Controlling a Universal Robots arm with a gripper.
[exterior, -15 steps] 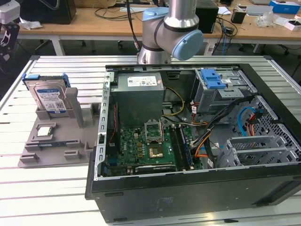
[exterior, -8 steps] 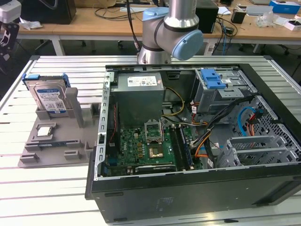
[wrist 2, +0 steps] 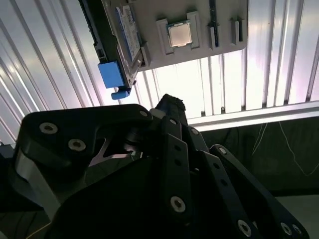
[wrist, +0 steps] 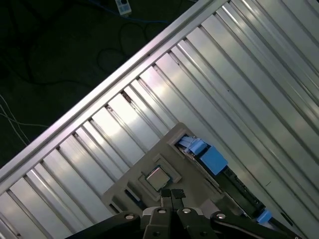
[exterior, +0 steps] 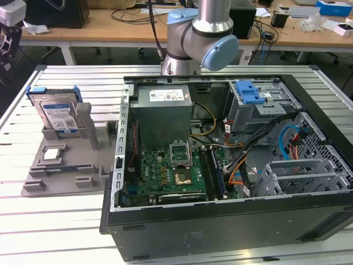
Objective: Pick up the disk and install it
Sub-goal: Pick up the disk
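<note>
Slatted metal table [exterior: 55,221] carries everything in the scene

Open computer case [exterior: 220,226] lies on its side at the exterior view's right, motherboard and cabling exposed, with a blue-topped drive cage at its far corner

Robot arm [exterior: 204,33] rises behind the case at the far edge of the table

Grey fixture tray [exterior: 66,171] sits on the table at the exterior view's left, just beside the case

Gripper [wrist: 172,193]: in the first wrist view the two fingertips meet with no gap, and it also looks closed in the second wrist view [wrist 2: 170,102]. Nothing is held. It hangs above the tray, apart from everything on it

Disk [exterior: 58,113] stands upright on edge in a slot at the far end of the tray, label facing the camera and blue rails on its sides. Both wrist views show it edge-on [wrist 2: 128,25] [wrist: 239,191], untouched

Small square processor chip [exterior: 51,154] lies flat in a tray recess near the disk, also seen in both wrist views [wrist 2: 179,35] [wrist: 157,178]
</note>
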